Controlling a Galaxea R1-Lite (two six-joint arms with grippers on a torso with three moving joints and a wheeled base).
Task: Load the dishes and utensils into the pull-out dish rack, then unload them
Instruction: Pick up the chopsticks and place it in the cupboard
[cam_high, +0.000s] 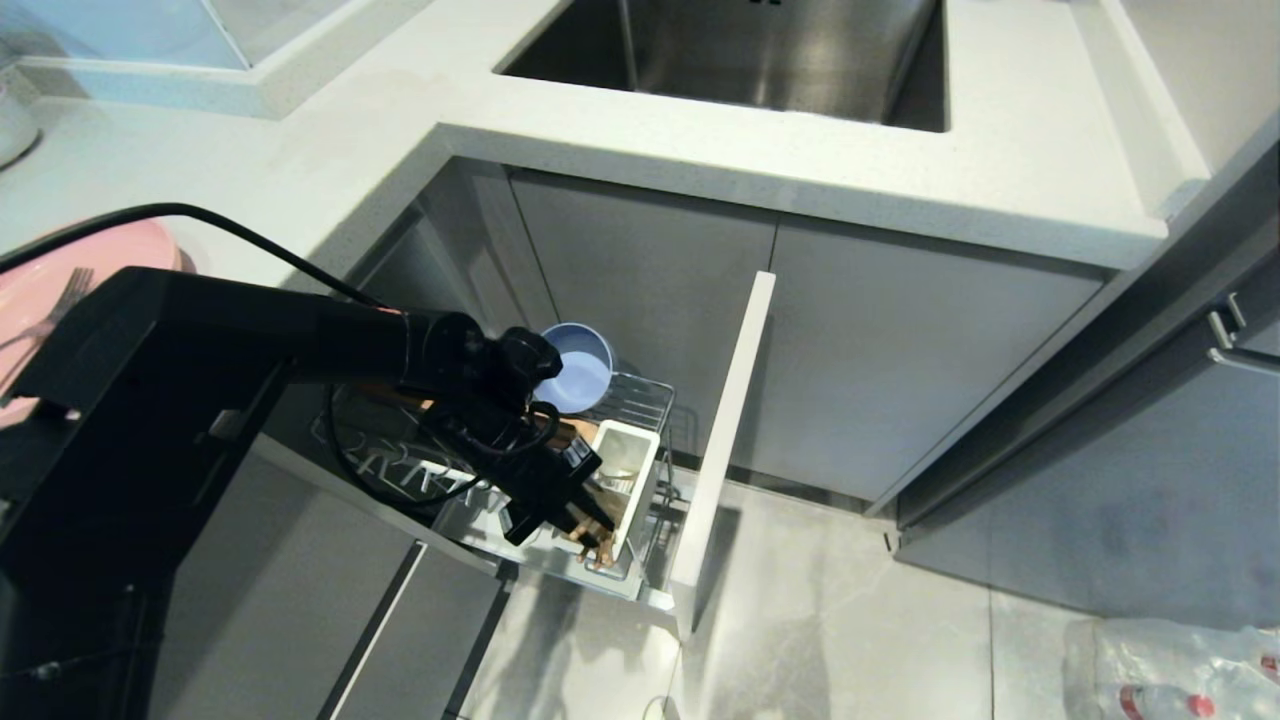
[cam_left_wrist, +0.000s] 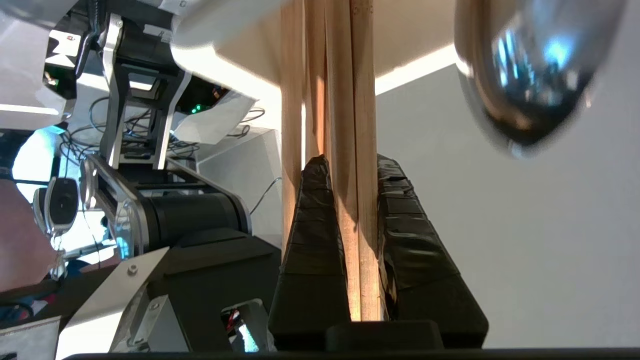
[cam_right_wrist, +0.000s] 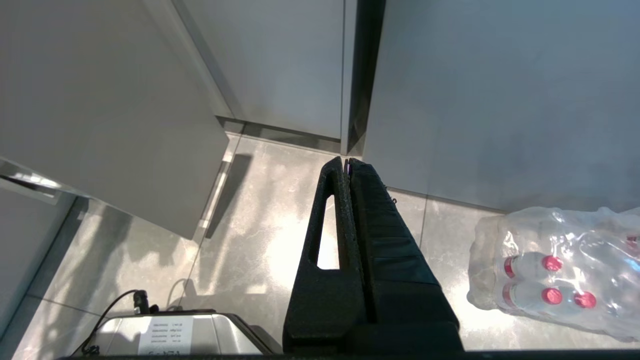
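Note:
My left gripper (cam_high: 590, 522) (cam_left_wrist: 350, 162) is shut on the pair of light wooden chopsticks (cam_left_wrist: 350, 115) (cam_high: 600, 552), low in the pull-out dish rack (cam_high: 645, 398) beside its white utensil cup (cam_high: 642, 462). A shiny metal spoon bowl (cam_left_wrist: 530, 75) shows close to the chopsticks in the left wrist view. The blue-grey bowl (cam_high: 582, 368) stands at the back of the rack. On the counter at the far left lies the pink plate (cam_high: 120, 262) with a fork (cam_high: 66, 296) on it. My right gripper (cam_right_wrist: 346, 162) is shut and empty, hanging over the floor.
The rack's front panel (cam_high: 722, 450) juts out over the tiled floor. A steel sink (cam_high: 760, 50) is set in the white countertop (cam_high: 1000, 160) above. A shrink-wrapped pack of bottles (cam_high: 1180, 670) (cam_right_wrist: 555, 270) lies on the floor at the right.

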